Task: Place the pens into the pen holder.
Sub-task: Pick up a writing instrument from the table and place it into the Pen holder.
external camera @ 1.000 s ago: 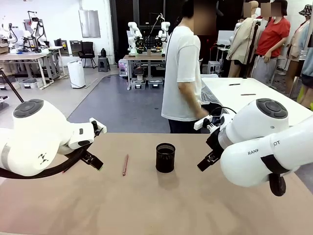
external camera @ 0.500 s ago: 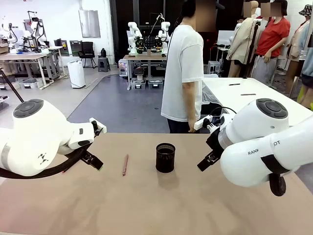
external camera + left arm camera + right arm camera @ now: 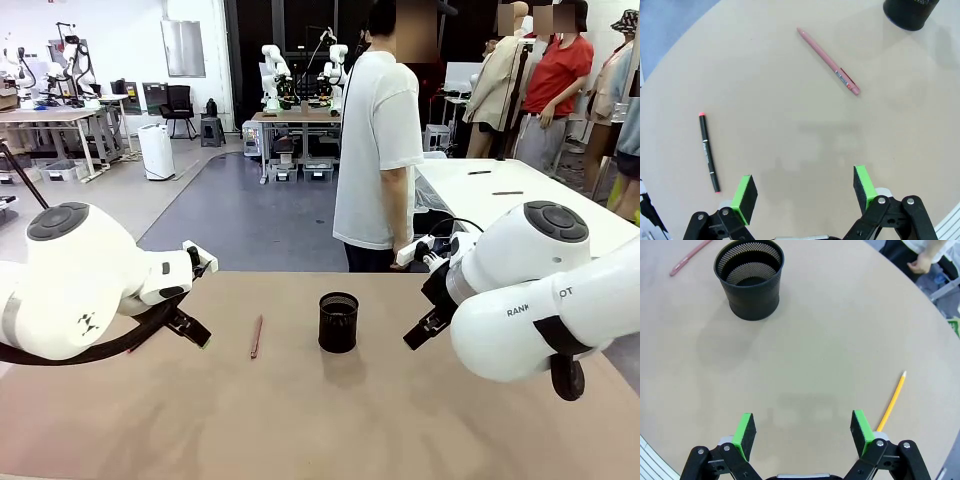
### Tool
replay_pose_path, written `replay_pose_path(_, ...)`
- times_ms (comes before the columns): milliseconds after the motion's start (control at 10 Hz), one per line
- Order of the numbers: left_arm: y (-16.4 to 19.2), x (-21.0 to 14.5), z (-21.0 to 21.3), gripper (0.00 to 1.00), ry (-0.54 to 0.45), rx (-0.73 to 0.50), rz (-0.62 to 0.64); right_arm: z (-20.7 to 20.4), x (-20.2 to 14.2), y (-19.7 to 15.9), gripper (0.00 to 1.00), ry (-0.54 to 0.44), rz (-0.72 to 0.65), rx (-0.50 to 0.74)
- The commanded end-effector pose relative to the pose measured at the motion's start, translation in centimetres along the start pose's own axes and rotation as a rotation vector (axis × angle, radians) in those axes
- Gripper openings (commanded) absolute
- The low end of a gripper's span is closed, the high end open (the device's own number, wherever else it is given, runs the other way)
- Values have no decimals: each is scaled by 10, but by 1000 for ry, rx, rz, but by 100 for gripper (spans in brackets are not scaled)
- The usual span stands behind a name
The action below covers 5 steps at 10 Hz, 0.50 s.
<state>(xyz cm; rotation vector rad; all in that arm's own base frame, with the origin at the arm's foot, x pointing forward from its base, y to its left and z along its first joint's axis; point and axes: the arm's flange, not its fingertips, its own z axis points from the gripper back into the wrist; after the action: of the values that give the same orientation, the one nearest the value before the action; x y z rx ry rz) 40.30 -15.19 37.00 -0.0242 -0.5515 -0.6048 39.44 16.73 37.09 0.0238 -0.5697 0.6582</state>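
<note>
We see the left hand open over the worktop, reddish-brown pen at upper centre, black pen lower left; the right hand, likewise open, faces the pen holder upper left, yellow pencil lower right.

Three cameras: one fixed between my arms and one on each of my wrists.

The front camera sits on my side of the table and faces across it toward the person at the far edge, set back enough to take in both my arms and the room behind. Each wrist camera looks down along my left pincer or right pincer, close above the tabletop, with the fingers rising spread from the bottom edge. All three views share the cup and the reddish pen. The cup is at the top right for my left wrist and the top left for my right.
</note>
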Motion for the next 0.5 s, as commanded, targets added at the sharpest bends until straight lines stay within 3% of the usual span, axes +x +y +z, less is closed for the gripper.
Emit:
replay_pose_path(0,2,3,1,100,8,-45,4,0,0,0,100,0,0,0)
replay_pose_path(100,-1,6,7,100,56,-95,-21,-2,2,6,100,16,22,48)
replay_pose_path(400,-3,25,35,100,40,-230,2,7,8,18,100,9,44,222)
